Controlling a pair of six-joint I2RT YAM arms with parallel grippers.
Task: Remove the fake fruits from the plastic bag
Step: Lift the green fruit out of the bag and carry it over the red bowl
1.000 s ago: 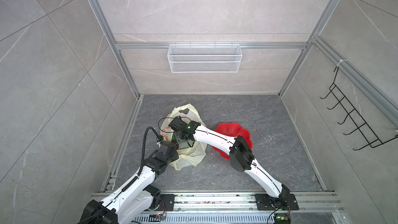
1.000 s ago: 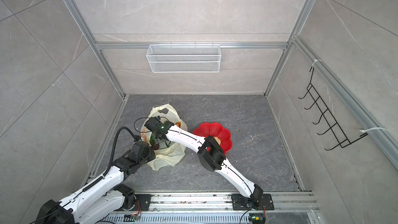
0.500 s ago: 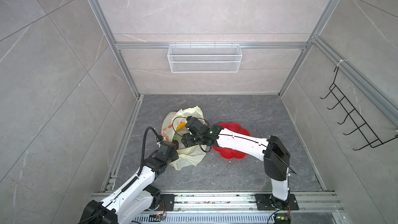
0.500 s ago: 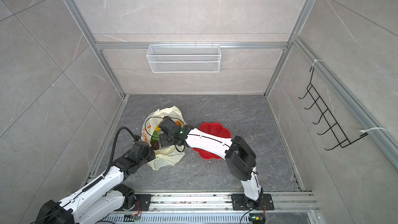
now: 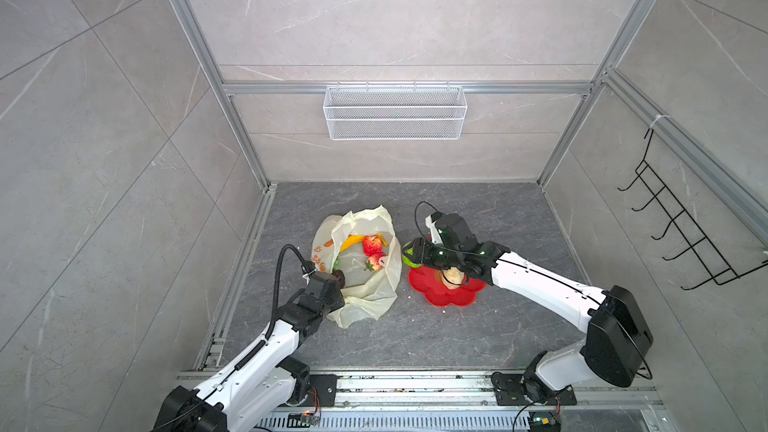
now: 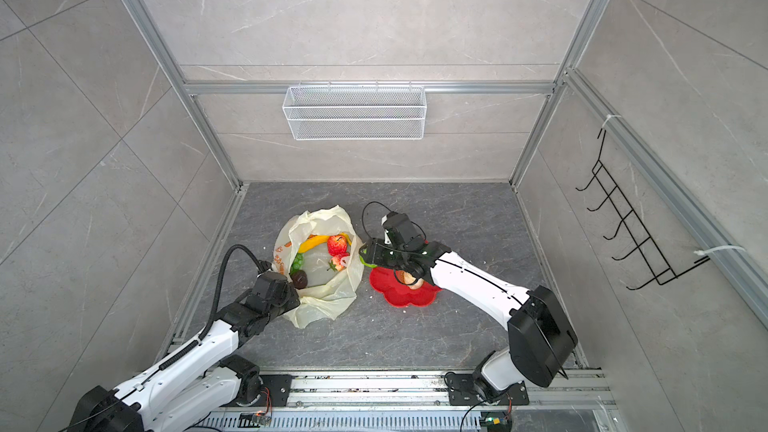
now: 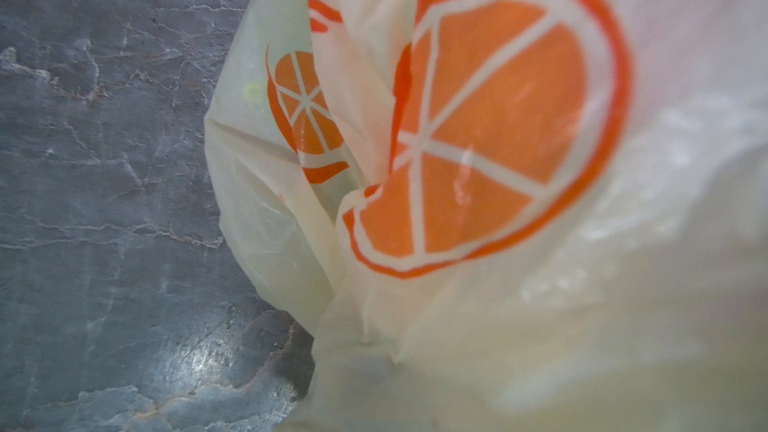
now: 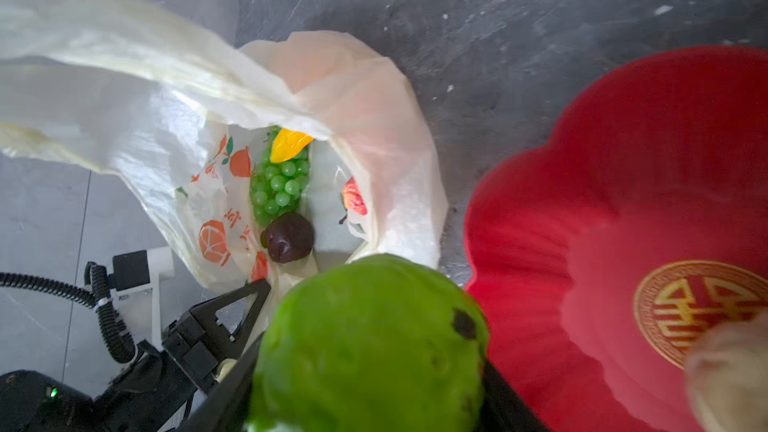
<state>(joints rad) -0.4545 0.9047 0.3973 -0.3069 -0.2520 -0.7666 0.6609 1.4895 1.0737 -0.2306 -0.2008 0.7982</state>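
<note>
Green and knobbly, the bumpy fruit [image 8: 370, 342] sits clamped between the jaws of the right gripper [image 5: 410, 253], which press on its flanks. It looks like light, rigid, hollow plastic, and its bumps should give the pads purchase, so a hold across the widest part seems soundest.

Just beside this hand lies the red plate [image 8: 582, 201], with a beige fruit [image 5: 453, 276] resting on it, back toward the wrist.

Ahead of the fingertips the plastic bag [image 5: 374, 288] gapes open on the floor [image 5: 457, 338]. It is thin, crinkly film that will likely slide and collapse under any push. Inside it lie the green grape bunch [image 8: 280, 184], a dark fruit [image 8: 289, 241], the banana [image 8: 289, 145] and red apples [image 5: 372, 245]. All are probably light and smooth. The round ones are best taken across the middle, the banana at mid-length and the grapes around the cluster.

Farthest from this hand, the left gripper [image 6: 291, 286] is closed on the bag's rim, pinching the film.
</note>
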